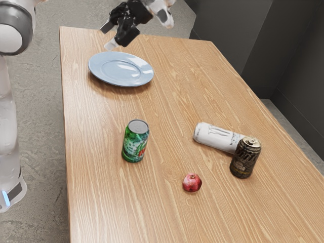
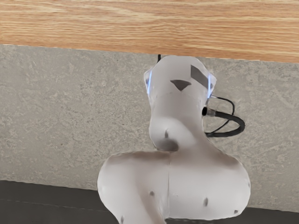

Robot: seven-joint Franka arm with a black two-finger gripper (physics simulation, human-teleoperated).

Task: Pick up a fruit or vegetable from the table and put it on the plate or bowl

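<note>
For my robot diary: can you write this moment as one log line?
pincer: open, empty, near round blue plate | small red apple: on wooden table

The white arm [image 1: 9, 116] stands off the surface's long edge, arching over its far corner; the black jaws hang apart there, angled back toward the base [image 2: 175, 154].

Bare lab-like room — wooden table [image 1: 202, 91], concrete floor [image 1: 45, 101], dark walls [image 1: 238, 30].

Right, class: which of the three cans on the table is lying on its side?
The white can, lying flat beside the dark can. The dark can and the green can both stand upright.
</note>
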